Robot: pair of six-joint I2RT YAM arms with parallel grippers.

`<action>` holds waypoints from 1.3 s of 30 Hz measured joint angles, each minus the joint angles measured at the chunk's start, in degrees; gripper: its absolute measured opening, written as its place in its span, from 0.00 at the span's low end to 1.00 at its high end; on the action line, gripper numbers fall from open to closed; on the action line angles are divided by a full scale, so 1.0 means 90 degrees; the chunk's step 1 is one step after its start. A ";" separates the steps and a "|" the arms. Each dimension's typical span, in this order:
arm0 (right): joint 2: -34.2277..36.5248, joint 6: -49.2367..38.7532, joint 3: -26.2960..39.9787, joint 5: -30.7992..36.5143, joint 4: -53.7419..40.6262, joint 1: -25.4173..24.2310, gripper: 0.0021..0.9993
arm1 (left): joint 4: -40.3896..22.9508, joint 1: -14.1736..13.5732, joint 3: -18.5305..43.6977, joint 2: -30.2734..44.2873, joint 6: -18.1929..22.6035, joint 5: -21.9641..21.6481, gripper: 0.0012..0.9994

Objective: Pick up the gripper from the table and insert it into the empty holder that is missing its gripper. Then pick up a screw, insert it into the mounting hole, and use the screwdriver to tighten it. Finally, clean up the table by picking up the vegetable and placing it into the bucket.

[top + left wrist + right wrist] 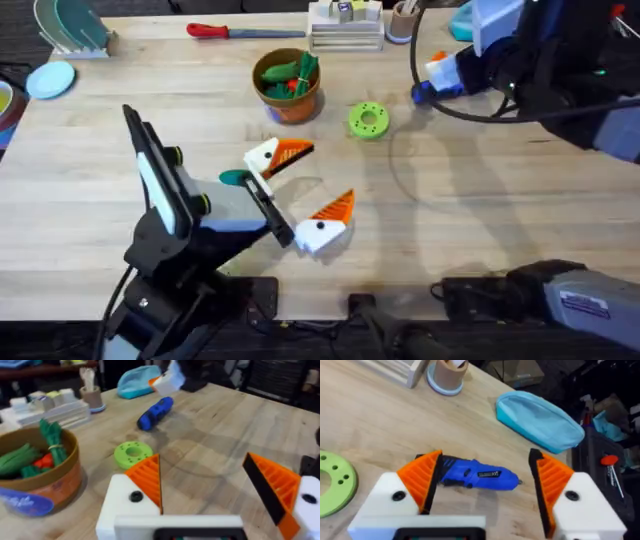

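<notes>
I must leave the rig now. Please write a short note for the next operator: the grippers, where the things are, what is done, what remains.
Left gripper: open, holding nothing; both fingers carry orange pads.
Right gripper: open, straddling the screwdriver, which lies on the table; not yet gripped.
Vegetable: on the table beside the left gripper. Bucket: farther back.
Done: the pad appears inserted; cannot tell if a screw is in.
Left: grip the screwdriver, tighten, then put the vegetable in the bucket.
</notes>
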 joint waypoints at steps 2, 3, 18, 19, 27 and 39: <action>-0.0078 0.0053 0.0000 0.0002 -0.0145 0.0020 0.99 | -0.0330 0.0000 0.0206 0.0000 -0.0112 -0.0293 0.99; -0.0114 0.0064 0.0000 0.0002 -0.0219 0.0045 0.99 | -0.0568 0.0000 0.0390 0.0000 -0.0154 -0.0474 0.99; -0.0284 0.0158 0.0000 -0.0021 -0.0358 0.0913 0.99 | -0.4884 0.0000 0.4370 0.2475 -0.0787 -0.3275 0.99; -0.0286 0.0158 0.0000 -0.0022 -0.0358 0.0941 0.99 | -0.5000 0.0000 0.4496 0.2809 -0.0794 -0.3340 0.99; -0.0286 0.0158 0.0000 -0.0022 -0.0379 0.0988 0.99 | -0.4983 0.0000 0.5227 0.4989 -0.1415 -0.3372 0.99; -0.0286 0.0161 0.0000 -0.0022 -0.0400 0.0988 0.99 | -0.6107 0.1119 0.5232 0.6485 -0.4317 -0.3395 0.99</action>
